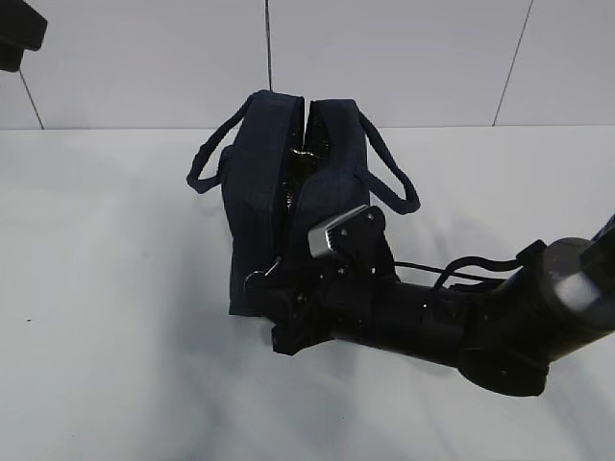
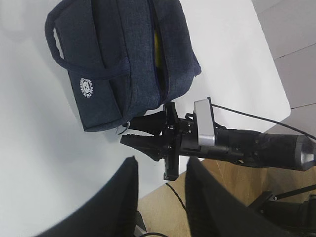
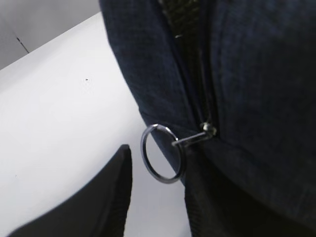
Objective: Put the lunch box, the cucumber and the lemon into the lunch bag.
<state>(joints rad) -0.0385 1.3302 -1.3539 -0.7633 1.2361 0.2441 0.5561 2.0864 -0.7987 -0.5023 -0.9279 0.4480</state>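
Observation:
The navy lunch bag [image 1: 264, 182] stands mid-table, its top zipper parted. In the left wrist view the lunch bag [image 2: 106, 64] shows its white logo, and a strip of bright yellow [image 2: 157, 49] shows in the slit; I cannot tell if it is the lemon. The lunch box and cucumber are hidden. My right gripper [image 1: 264, 309] is at the bag's near end, partly closed, with the metal ring pull [image 3: 163, 154] between its fingertips [image 3: 113, 192]. It also shows in the left wrist view [image 2: 132, 134]. My left gripper [image 2: 163, 160] is open and empty, raised off to the bag's side.
The white table [image 1: 106, 288] extends around the bag; its edge [image 2: 163, 185] runs below my left gripper, with wooden floor beyond. The right arm [image 1: 480, 327] lies across the front right. A dark part of the left arm [image 1: 19, 34] shows at top left.

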